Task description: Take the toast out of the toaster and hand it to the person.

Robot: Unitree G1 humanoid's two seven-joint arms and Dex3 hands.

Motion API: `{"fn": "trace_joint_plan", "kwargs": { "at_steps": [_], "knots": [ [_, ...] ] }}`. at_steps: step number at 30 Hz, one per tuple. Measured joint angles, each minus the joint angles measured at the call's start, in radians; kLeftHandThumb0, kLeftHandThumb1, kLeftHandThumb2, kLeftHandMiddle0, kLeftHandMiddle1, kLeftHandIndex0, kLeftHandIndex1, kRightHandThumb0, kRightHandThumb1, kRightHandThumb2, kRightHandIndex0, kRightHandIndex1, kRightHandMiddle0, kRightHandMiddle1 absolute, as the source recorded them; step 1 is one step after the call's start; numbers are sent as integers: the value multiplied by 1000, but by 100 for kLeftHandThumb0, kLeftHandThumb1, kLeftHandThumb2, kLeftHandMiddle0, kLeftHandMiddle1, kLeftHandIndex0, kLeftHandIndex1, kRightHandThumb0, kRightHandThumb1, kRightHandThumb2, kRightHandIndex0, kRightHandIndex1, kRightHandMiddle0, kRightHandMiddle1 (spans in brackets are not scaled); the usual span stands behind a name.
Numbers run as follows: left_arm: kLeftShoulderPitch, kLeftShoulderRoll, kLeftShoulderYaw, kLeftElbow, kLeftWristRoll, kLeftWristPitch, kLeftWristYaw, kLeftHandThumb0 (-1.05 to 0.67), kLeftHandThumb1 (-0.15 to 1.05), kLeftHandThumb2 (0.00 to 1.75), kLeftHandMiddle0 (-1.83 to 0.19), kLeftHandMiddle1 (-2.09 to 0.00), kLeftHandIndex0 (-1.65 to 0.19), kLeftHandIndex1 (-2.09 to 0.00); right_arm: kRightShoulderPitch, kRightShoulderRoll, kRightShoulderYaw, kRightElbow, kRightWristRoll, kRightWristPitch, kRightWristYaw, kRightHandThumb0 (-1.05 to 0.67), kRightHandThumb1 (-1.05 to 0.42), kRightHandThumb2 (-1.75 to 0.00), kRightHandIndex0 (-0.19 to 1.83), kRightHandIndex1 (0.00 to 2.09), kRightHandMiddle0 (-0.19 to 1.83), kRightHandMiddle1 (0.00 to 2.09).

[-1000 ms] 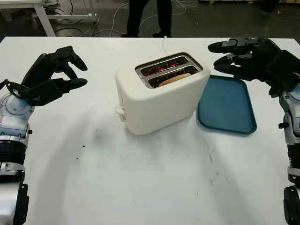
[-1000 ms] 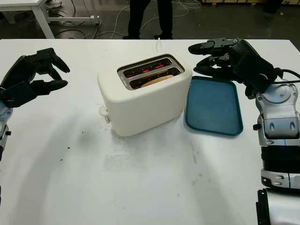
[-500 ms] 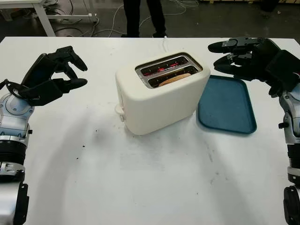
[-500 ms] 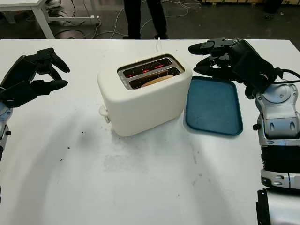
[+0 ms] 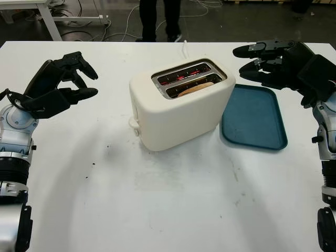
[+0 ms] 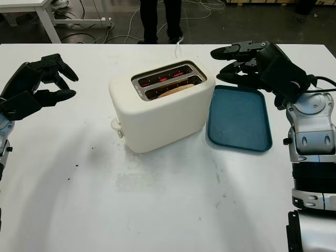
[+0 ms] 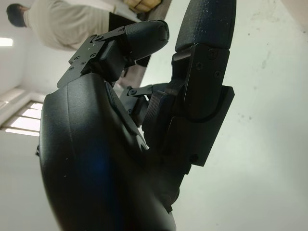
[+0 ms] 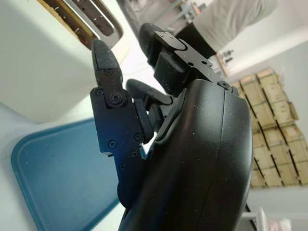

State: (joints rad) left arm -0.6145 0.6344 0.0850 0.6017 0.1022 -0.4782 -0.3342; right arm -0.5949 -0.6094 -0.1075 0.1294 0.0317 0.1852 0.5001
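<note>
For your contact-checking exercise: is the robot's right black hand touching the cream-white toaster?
Apart. In the left eye view the right hand hovers beyond the blue tray, with bare white table showing between its fingertips and the toaster.

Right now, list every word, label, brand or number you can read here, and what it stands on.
None can be read: the toaster, the blue tray, the table and the stacked boxes show no legible print.

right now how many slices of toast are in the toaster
1. One toast sits in the nearer slot of the toaster. The far slot glows red and looks empty, though a slice sunk low there could be hidden.
</note>
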Motion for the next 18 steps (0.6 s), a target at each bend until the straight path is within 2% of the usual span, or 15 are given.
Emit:
{"fn": "trace_joint_plan", "kwargs": {
  "at_steps": [18],
  "knots": [
    [0, 0, 0, 0, 0, 0, 0, -105, 92, 25, -61, -139, -43, -139, 0, 0, 0, 0, 0, 0, 0, -37, -88, 0, 43, 92, 78, 1]
  ]
}}
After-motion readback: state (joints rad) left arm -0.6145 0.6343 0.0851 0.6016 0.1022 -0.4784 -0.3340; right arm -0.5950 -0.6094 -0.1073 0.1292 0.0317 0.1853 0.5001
